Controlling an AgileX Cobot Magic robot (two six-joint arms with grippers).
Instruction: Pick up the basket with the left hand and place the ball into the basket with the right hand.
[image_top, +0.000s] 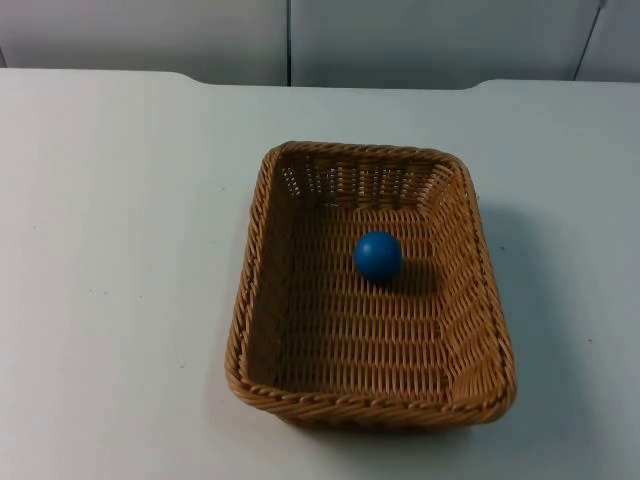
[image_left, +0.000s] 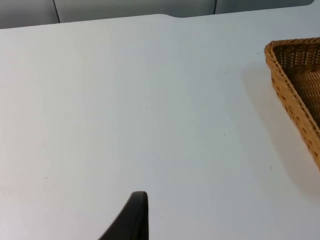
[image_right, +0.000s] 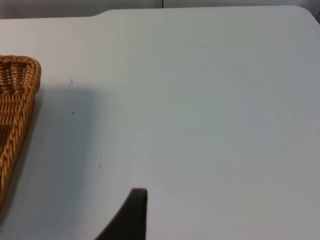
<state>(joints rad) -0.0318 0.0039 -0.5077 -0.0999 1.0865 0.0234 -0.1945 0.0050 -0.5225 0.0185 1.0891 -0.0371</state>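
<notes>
- The blue ball (image_top: 377, 255) is lying inside the woven basket (image_top: 255, 300), on its floor, a little toward the far wall and toward the right-hand side; it is touching nothing but the weave under it.
- The basket is sitting flat on the white table (image_top: 110, 260), near the middle of the top view, with its long sides running away from the camera.
- A corner of the basket's rim (image_left: 287, 90) is appearing in the left wrist view, and another corner (image_right: 17, 80) in the right wrist view, each with bare table between it and the fingertip.
- The left gripper (image_left: 131, 217) is hanging above open table, well apart from the basket and holding nothing; how wide its jaws stand I cannot tell, since a single black fingertip is all that is showing.
- The right gripper (image_right: 129, 215) is likewise hanging over bare table, well apart from the basket, nothing in it, the jaw gap impossible to judge.
- The grey partition wall (image_top: 400, 40) is closing off the table's far edge.
</notes>
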